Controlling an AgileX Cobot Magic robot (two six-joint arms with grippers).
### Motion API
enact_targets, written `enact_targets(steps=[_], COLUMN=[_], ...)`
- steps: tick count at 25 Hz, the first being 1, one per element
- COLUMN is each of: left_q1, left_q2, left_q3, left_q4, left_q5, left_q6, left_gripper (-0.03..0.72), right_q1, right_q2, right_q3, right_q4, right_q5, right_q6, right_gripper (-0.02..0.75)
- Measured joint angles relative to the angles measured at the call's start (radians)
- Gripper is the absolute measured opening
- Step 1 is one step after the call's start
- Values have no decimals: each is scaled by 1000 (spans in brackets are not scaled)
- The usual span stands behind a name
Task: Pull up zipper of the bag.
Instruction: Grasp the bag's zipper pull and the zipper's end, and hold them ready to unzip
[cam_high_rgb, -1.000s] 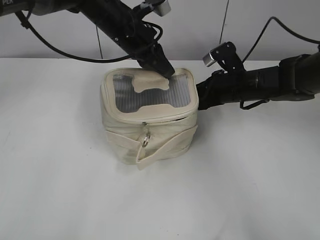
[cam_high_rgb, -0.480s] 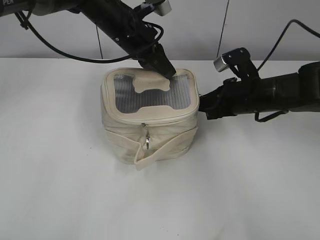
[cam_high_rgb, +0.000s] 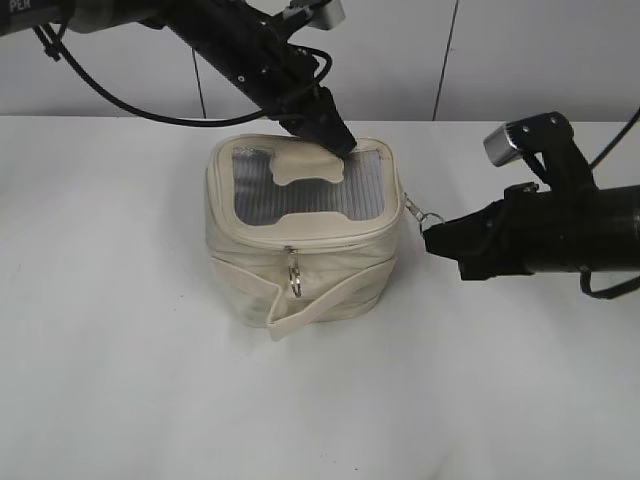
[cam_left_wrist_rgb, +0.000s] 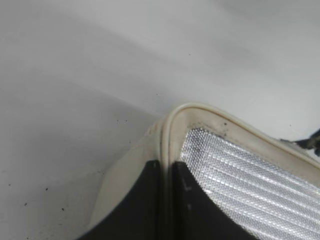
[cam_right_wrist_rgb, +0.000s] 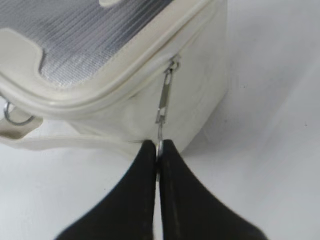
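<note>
Pulling step under way: right end effector (cam_right_wrist_rgb: 158, 146) pinched shut on silver ring pull (cam_right_wrist_rgb: 164, 97) at right corner of zipper (cam_high_rgb: 330, 235). Left end effector (cam_left_wrist_rgb: 165, 172) clamps rear rim of bag (cam_high_rgb: 300, 245), steadying it mid-table (cam_high_rgb: 120, 380). Next move likely needs steady tension along track. Bag: soft cream fabric, boxy; ribbed grey mesh top.

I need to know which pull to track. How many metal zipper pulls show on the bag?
2: one hangs at the bag's front; one at its right side, pinched by the right gripper. Others may be hidden behind.
</note>
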Motion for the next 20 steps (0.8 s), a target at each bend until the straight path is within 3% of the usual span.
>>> enact_targets(steps=[8,13,17,20], left_q1=[-9,-9,-9,-8], left_q2=[0,0,0,0], left_q3=[2,7,8,8], left_q4=[5,-20,-22,-22], left_q5=[-42,-43,-43,-37], left_q6=[-134,-152,-167,-178], left_gripper=[38,38,38,38], right_q1=[35,232,397,472], right_q2=[-114,-111,-33,67], right_q3=[134,96,-40,-142], right_q4=[-1,29,31,30], right_q5=[105,43,-52,-79], right_q6=[90,102,142,172], right_gripper=[9,10,13,16])
